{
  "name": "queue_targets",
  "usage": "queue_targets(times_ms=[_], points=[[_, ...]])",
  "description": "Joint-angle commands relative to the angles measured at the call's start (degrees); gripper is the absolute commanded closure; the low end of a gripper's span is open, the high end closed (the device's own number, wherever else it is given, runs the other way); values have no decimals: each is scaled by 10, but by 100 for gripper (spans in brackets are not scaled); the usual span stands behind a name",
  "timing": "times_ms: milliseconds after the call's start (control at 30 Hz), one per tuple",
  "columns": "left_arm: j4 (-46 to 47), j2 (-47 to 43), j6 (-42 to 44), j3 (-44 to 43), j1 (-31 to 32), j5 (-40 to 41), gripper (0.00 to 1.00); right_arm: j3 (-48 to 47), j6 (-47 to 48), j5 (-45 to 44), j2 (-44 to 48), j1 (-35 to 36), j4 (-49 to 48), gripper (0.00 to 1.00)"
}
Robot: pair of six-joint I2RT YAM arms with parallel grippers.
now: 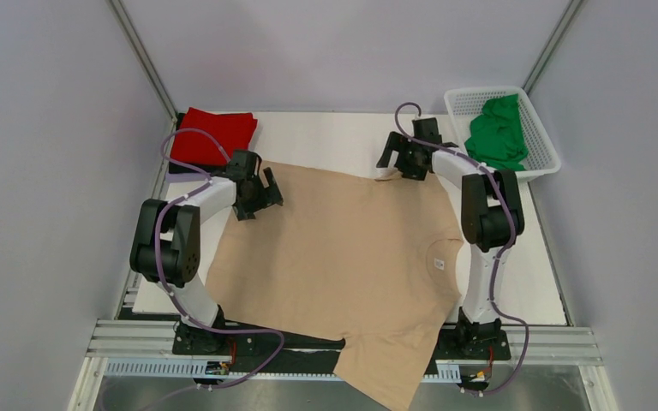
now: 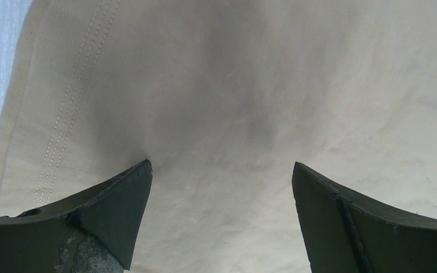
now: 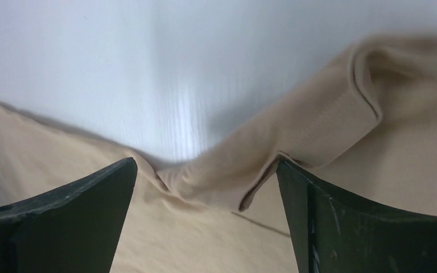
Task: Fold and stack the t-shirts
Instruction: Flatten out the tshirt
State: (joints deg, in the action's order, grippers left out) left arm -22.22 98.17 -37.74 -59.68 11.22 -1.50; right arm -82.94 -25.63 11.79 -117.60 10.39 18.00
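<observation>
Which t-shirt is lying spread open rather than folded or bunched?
The tan t-shirt, spread out flat; the red t-shirt lies folded far left, the green t-shirt bunched in the basket.

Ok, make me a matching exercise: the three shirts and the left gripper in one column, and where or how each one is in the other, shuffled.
Column one
1. tan t-shirt
2. green t-shirt
3. red t-shirt
4. left gripper

Column two
A. folded at the far left corner of the table
B. open, just above a shirt
C. in the white basket
D. spread across the middle of the table

Pairs: 1-D, 2-C, 3-A, 4-B
</observation>
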Motion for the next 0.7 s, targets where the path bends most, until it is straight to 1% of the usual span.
queue_targets(times_ms=[0,167,233,300,367,433,500,567,667], points=[[-16,7,11,-18,-1,39,0,-105,-6,-16,-64,9,-35,0],[-19,10,11,-25,0,31,0,-274,-30,10,-159,10,-36,0],[-23,6,11,-30,-1,31,0,-327,-35,13,-187,10,-36,0],[-28,-3,12,-37,-1,30,0,-354,-31,9,-191,10,-36,0],[-30,-16,14,-42,-1,30,0,-353,-16,5,-171,10,-37,0],[-29,-30,18,-46,-1,29,0,-320,3,0,-122,11,-37,0],[-28,-41,20,-51,-1,25,0,-250,15,-9,-59,11,-36,0],[-27,-48,24,-58,-1,20,0,-153,14,-27,19,11,-32,0],[-32,-55,29,-69,-1,7,0,3,-16,-59,133,11,7,0]])
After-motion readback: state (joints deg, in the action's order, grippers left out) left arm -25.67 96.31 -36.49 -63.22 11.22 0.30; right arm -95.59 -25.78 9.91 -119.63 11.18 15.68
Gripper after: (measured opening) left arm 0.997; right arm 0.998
